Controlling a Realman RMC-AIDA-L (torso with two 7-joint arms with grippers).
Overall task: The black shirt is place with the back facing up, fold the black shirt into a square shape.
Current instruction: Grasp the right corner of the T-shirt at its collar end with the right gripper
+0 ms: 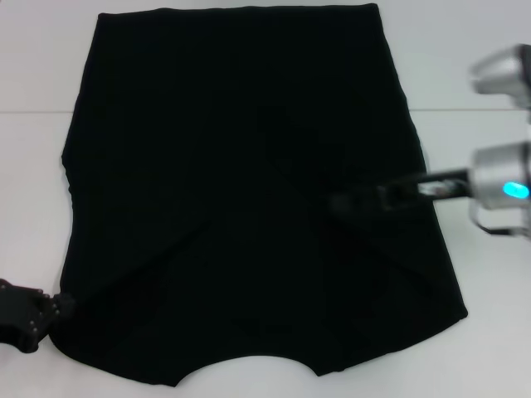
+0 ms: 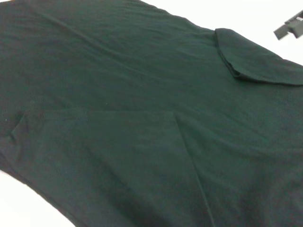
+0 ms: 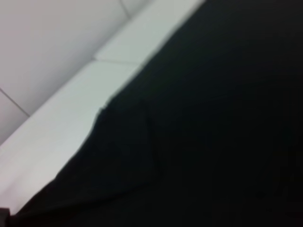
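We find black shirt (image 1: pixel 241 166) flat on white bench (image 1: pixel 37 66), sleeves folded in, long axis near-far. Right hand (image 1: pixel 353 201) over shirt middle, left hand (image 1: pixel 29 311) at near-left corner; finger state of both: cannot tell.

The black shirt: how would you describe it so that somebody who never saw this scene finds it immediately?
Look at the white table; much of it is covered by the black shirt, a large flat dark cloth with sleeves folded inward. The right end effector reaches over it, the left end effector sits at its near corner. Those are hard; the shirt is soft.
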